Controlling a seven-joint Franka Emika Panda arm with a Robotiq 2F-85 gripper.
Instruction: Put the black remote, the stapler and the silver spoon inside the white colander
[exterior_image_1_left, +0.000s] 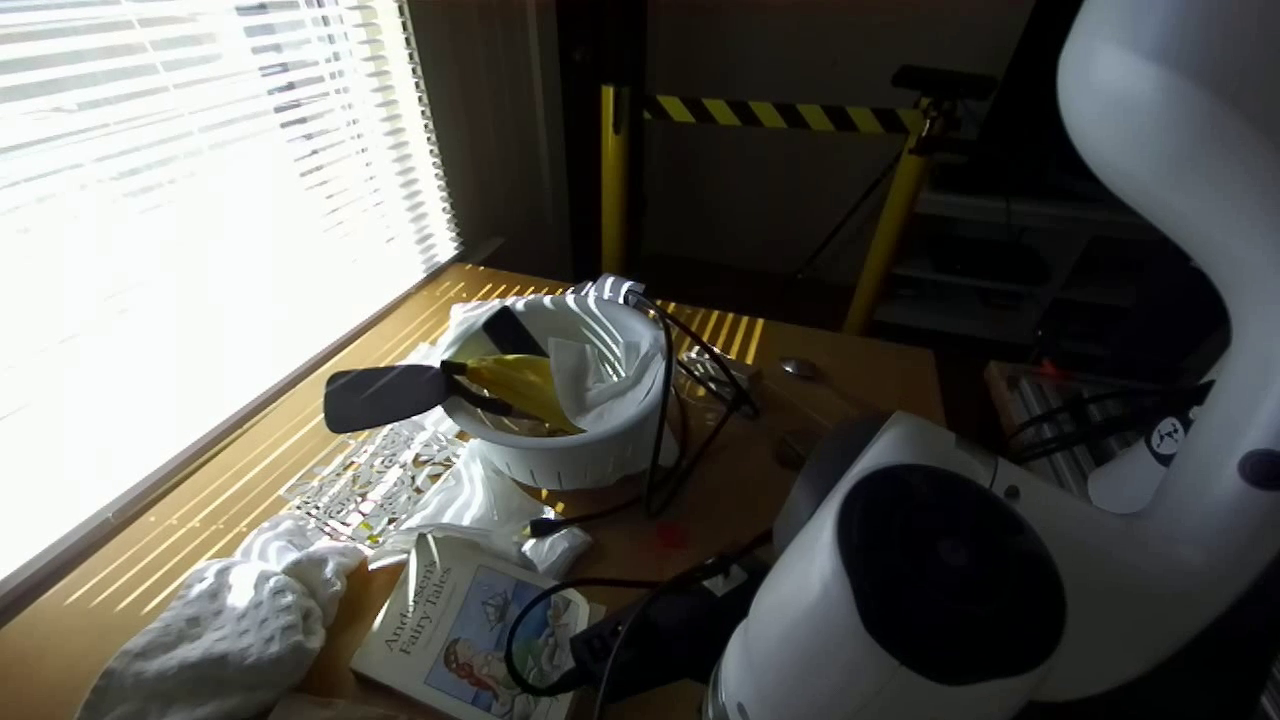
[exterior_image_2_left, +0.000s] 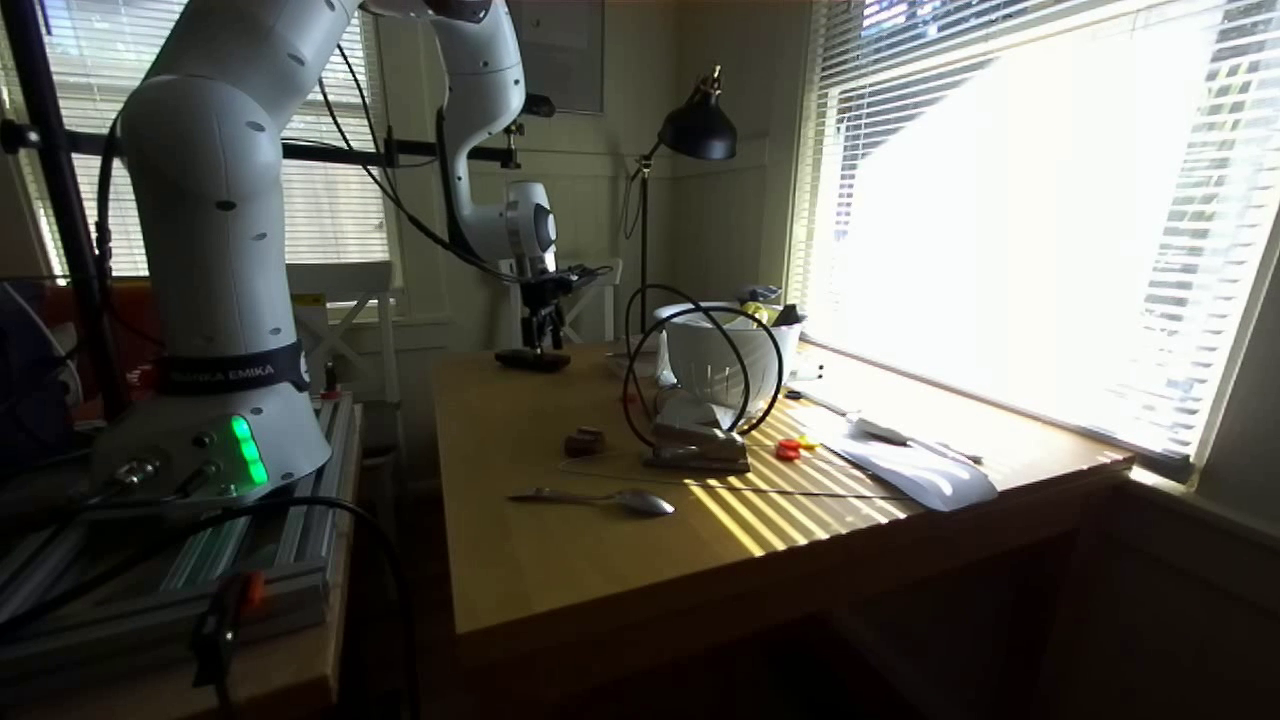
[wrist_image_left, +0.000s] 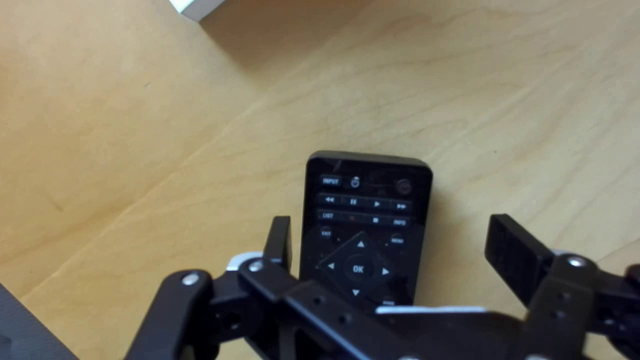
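Lying nearest in an exterior view, a spoon (exterior_image_2_left: 628, 500) fronts the stapler (exterior_image_2_left: 700, 458) and colander (exterior_image_2_left: 705, 352) on the bench (exterior_image_2_left: 550, 570); farther back, the end effector (exterior_image_2_left: 543, 340) hangs over the black remote (exterior_image_2_left: 530, 361). Only the wrist view shows the remote's buttons (wrist_image_left: 358, 269), and the jaws spread wide, gripping nothing.

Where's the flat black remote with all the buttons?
In the wrist view, the flat black remote lies just right of centre on the light brown wooden table, seen between the fingers of the open black gripper, nearer the finger on the picture's left.
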